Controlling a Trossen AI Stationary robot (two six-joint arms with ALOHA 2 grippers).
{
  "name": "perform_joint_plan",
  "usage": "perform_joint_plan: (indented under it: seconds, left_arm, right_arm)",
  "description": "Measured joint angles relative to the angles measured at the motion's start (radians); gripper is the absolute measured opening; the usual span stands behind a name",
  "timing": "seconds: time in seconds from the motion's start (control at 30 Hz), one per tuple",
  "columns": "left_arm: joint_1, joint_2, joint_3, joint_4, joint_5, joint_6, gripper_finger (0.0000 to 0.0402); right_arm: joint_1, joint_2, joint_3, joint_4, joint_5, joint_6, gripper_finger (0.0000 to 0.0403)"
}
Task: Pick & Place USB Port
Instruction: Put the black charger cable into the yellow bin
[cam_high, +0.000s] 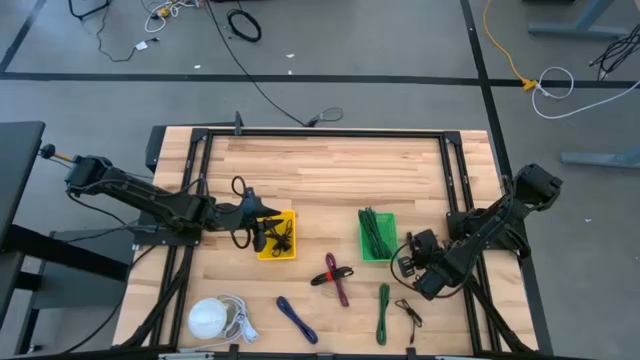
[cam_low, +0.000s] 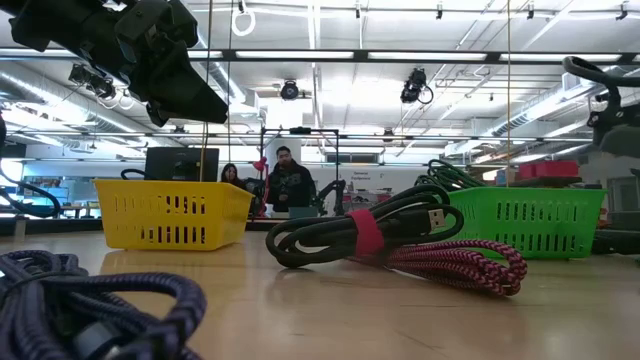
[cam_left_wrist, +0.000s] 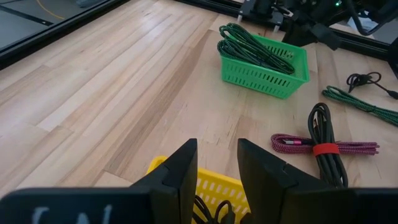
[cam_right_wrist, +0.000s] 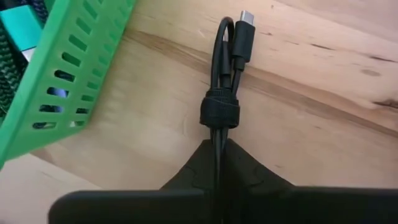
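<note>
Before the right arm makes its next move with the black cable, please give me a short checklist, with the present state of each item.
1. Right gripper shut on the black cable: ok.
2. Cable bundle held together by its strap: ok.
3. Cable lifted clear of the table: cannot tell.
4. Green basket close beside the right gripper, upright, with green cables inside: ok.
5. Left gripper away from the right arm, over the yellow basket, fingers open: ok.
6. Loose cables on the table in front stay outside the likely path: cannot tell.

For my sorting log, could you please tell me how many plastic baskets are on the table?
2: a yellow plastic basket under the left gripper, and a green plastic basket holding green cables, beside the right gripper.
</note>
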Motion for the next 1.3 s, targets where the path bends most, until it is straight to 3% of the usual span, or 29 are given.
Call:
perform_joint_plan:
  seconds: [0.33,0.57,0.83,1.03,1.3]
  left_arm:
    - [0.000,0.000,0.000,0.000,-0.002,0.001,0.0119]
    - [0.000,0.000,0.000,0.000,-0.012,0.000,0.0119]
    - [0.000,0.000,0.000,0.000,-0.011,-0.020,0.0119]
    - [0.000,0.000,0.000,0.000,-0.011,-0.027,0.0119]
    - [-0.001,0.000,0.000,0.035,-0.011,-0.017,0.0119]
  right_arm:
    - [-0.009,-0.055,-0.001,-0.108,0.008,0.015,0.0004]
    - [-0.009,-0.175,0.017,-0.133,0.137,-0.026,0.0002]
    - [-0.009,-0.223,0.224,-0.261,0.359,-0.242,0.0001]
    - [-0.009,-0.222,0.413,-0.289,0.537,-0.505,0.0001]
    - [-0.041,-0.222,0.619,-0.270,0.669,-0.837,0.0001]
